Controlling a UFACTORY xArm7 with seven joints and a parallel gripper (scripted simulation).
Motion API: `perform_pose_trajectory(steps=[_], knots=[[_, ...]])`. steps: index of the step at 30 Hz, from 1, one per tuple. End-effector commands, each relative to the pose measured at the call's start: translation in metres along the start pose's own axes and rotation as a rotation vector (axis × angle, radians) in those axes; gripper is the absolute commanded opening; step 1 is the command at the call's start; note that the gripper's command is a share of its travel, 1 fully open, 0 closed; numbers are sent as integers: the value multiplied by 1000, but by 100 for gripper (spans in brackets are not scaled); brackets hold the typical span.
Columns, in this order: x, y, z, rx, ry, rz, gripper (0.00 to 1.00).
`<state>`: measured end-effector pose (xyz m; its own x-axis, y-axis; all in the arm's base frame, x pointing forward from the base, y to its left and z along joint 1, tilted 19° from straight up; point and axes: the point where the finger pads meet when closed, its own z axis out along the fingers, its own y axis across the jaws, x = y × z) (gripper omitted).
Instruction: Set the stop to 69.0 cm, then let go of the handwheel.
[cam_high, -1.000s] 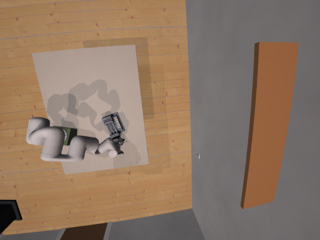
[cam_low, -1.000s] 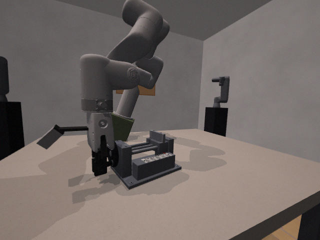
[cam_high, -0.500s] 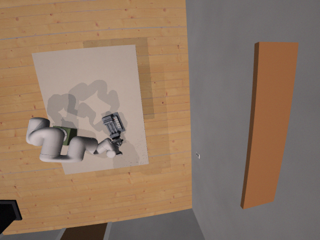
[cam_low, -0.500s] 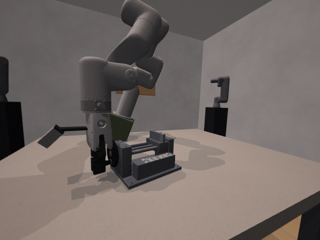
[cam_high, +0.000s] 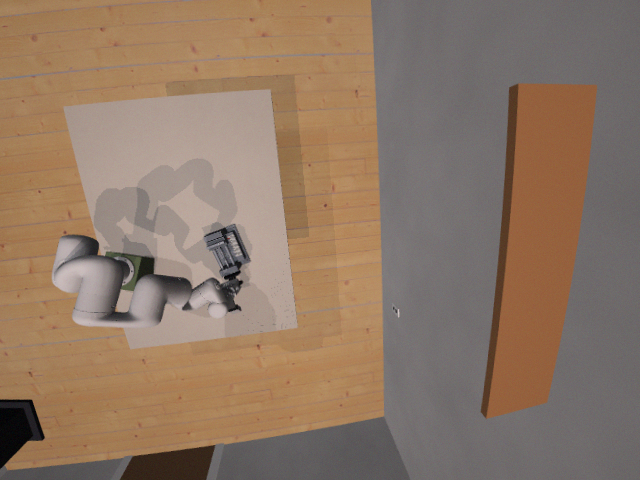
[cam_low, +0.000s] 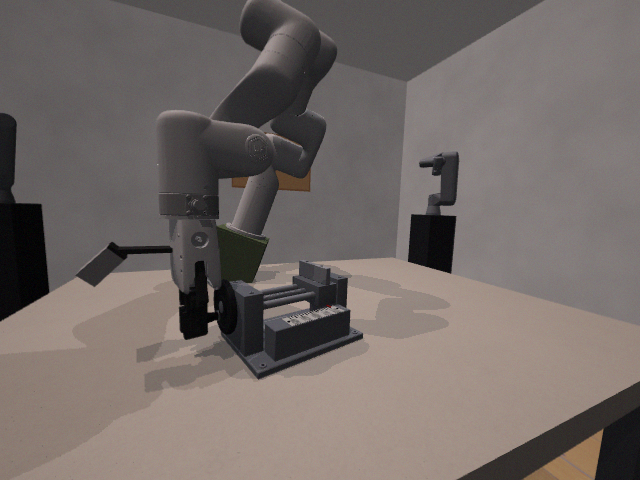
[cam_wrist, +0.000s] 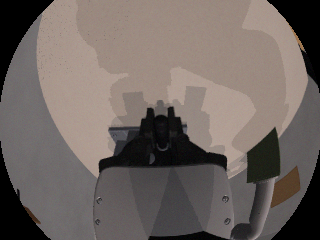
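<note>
A grey stop fixture (cam_low: 297, 320) stands on the beige table, with two guide rods, a sliding stop block (cam_low: 317, 284) near its far end and a scale strip (cam_low: 310, 316) with a small red marker along its front. A black handwheel (cam_low: 224, 308) sits on the fixture's left end plate. My gripper (cam_low: 199, 322) points down beside the wheel and is shut on the handwheel's handle. From above, the fixture (cam_high: 227, 249) and the gripper (cam_high: 232, 291) lie near the table's right edge. In the wrist view the dark fingers are a little apart; the handle shows between them.
The arm's green base (cam_low: 240, 255) stands just behind the fixture. A flat grey camera on a rod (cam_low: 105, 262) sticks out to the left of the wrist. Camera stands on black pedestals (cam_low: 433, 240) are beyond the table.
</note>
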<state>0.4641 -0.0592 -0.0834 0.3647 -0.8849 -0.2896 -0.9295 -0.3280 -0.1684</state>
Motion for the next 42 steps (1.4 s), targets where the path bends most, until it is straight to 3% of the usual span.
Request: perform_pose_trajectory(steps=[1, 25, 42], knots=[[1, 5, -7, 2, 3, 1, 6], [1, -5, -44, 2, 3, 1, 6], [1, -32, -45, 2, 3, 1, 6]])
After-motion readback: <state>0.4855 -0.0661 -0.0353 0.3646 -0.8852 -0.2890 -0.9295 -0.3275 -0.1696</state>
